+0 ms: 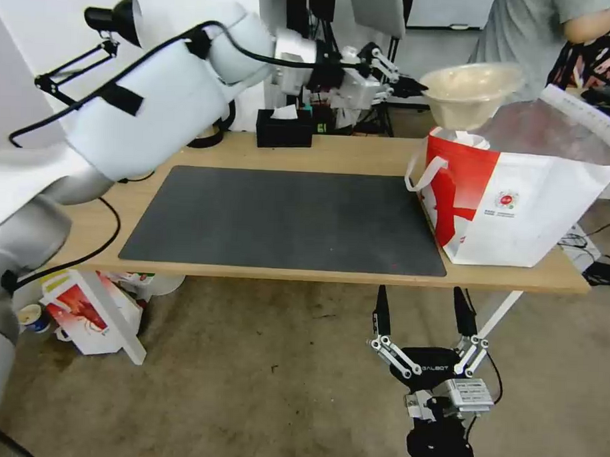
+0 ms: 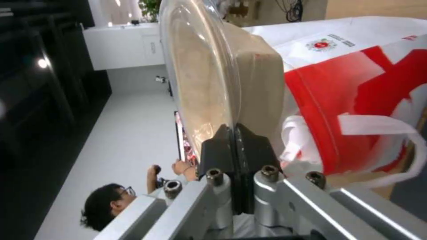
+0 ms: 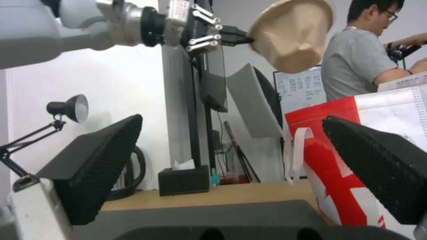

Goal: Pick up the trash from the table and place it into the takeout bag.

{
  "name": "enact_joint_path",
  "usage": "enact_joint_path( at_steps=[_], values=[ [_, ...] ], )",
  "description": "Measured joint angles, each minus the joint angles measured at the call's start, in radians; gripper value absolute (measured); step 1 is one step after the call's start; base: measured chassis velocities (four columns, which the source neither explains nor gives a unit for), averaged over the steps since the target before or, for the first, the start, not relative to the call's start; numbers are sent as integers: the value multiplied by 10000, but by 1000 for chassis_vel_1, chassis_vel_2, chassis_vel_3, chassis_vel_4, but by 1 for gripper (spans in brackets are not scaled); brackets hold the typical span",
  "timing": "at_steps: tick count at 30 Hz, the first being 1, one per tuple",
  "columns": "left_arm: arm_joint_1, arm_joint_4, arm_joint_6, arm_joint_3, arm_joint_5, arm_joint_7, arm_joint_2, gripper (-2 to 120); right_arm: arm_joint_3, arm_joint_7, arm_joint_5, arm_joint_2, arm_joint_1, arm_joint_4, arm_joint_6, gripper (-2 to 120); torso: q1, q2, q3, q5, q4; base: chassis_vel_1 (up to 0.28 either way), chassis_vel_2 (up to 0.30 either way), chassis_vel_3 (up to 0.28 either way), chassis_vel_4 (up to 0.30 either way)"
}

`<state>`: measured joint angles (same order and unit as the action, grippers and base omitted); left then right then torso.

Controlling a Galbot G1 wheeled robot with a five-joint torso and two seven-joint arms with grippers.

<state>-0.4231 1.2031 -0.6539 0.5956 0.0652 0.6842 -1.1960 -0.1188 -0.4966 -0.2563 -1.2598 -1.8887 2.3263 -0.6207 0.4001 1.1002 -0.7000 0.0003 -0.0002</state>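
Robot's left tool [image 1: 409,86] is pinching the rim of the tan lidded bowl [image 1: 470,91], holding it above the takeout bag [image 1: 519,209] on the counter [image 1: 347,153]. Such an edge grip could slip, dropping it outside. Right tool [image 1: 424,311] is waiting open below the counter.

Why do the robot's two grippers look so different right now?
The left gripper is up high over the takeout bag, its fingers shut on the rim of the tan bowl. The right gripper hangs low in front of the table, fingers spread open, holding nothing. Both have black fingers.
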Motion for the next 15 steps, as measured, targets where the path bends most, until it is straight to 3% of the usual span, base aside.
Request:
enact_joint_path(
  at_steps=[6,10,11,15],
  values=[
    [45,-787,-296,-21,-417,23,-906,0,0,0,0,0,0,0,0,100,-1,0,0,1,0,0,0,0,0],
    [137,-966,-366,-70,-527,25,-1136,0,0,0,0,1,0,0,0,100,-1,-1,0,0,2,0,0,0,0],
    [266,-1303,-543,-216,-776,30,-1568,0,0,0,-1,0,0,0,0,100,-1,-1,0,-3,4,0,0,0,0],
    [376,-1818,-790,-389,-1152,39,-2098,0,0,0,0,1,0,0,0,100,-1,-1,0,0,0,0,0,0,0]
  ],
)
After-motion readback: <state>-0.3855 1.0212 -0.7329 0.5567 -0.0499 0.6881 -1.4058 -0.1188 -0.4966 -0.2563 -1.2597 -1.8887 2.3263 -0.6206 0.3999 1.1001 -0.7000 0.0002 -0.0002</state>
